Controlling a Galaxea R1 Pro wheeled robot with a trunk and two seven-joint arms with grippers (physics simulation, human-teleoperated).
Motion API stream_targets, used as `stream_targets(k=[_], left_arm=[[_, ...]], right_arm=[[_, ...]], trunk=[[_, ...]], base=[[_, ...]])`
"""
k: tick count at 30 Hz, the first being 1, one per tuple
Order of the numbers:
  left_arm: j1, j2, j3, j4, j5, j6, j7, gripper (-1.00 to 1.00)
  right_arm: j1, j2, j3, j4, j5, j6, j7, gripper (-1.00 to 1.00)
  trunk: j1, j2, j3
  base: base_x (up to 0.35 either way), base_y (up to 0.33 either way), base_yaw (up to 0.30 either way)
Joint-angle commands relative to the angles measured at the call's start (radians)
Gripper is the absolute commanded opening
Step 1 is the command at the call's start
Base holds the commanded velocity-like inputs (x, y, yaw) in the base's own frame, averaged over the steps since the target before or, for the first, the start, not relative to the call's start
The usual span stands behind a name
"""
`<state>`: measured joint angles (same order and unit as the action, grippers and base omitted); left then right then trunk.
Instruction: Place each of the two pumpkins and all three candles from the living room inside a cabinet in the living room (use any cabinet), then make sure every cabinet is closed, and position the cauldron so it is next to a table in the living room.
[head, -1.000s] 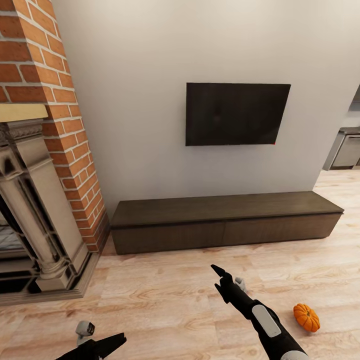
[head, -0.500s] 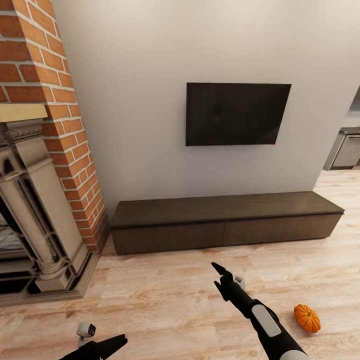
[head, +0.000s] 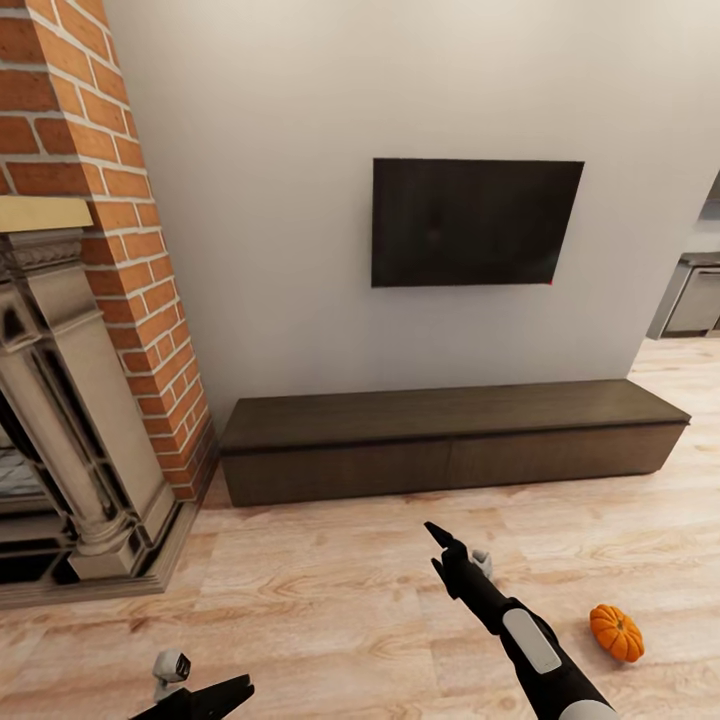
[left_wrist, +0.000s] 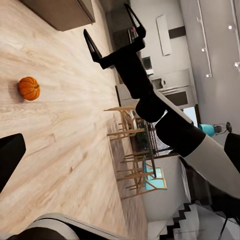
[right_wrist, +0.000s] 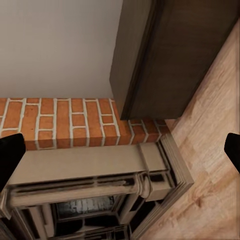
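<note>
Robot faces the long, low dark-brown cabinet (head: 450, 445) under the wall screen (head: 476, 222), all drawer fronts flush and handleless. One small ribbed orange pumpkin (head: 615, 632) sits on the pale wood floor (head: 330, 590), just off to the outer side of the right arm – clearly that arm's pick. Right gripper (left_wrist: 114, 32) released, fingers spread, holding nothing. Left gripper (head: 205, 697) low by the brick fireplace (head: 90, 380); whether it's spread or clenched, I cannot tell
</note>
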<state>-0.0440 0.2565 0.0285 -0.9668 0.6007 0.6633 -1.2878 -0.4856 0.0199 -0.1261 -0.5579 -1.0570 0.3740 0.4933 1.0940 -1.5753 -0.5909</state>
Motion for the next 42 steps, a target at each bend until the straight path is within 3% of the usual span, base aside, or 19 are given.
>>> stream_targets(k=[1, 8, 27, 35, 39, 42], left_arm=[[0.0, 0.0, -0.001, 0.0, 0.004, 0.01, -0.005, 1.0], [0.0, 0.0, -0.002, 0.0, -0.005, 0.01, -0.038, 1.0], [0.0, 0.001, -0.002, 0.0, -0.008, 0.01, -0.041, 1.0], [0.0, 0.0, -0.002, 0.0, -0.007, 0.01, -0.039, 1.0], [0.0, 0.0, -0.002, 0.0, -0.006, 0.01, -0.039, 1.0], [0.0, 0.0, -0.002, 0.0, -0.006, 0.01, -0.039, 1.0]], right_arm=[[-0.001, 0.001, -0.005, 0.0, -0.007, 0.008, 0.001, 1.0], [-0.001, 0.003, -0.005, 0.0, -0.005, 0.0, 0.001, 1.0], [-0.001, 0.002, -0.003, -0.003, 0.003, -0.011, -0.006, 1.0], [-0.001, 0.004, -0.001, 0.045, 0.006, -0.091, -0.009, 1.0], [-0.001, 0.004, 0.001, 0.081, 0.008, -0.117, 0.004, 1.0], [-0.001, -0.003, 0.001, 0.11, 0.005, -0.115, 0.055, 1.0]], trunk=[[0.004, -0.008, -0.004], [0.031, -0.057, -0.026], [0.104, -0.19, -0.086], [0.134, -0.246, -0.111], [0.15, -0.274, -0.123], [0.161, -0.295, -0.133]], base=[[0.0, 0.0, 0.0], [0.0, 0.0, 0.0], [0.0, 0.0, 0.0], [0.0, 0.0, 0.0], [0.0, 0.0, 0.0], [0.0, 0.0, 0.0]])
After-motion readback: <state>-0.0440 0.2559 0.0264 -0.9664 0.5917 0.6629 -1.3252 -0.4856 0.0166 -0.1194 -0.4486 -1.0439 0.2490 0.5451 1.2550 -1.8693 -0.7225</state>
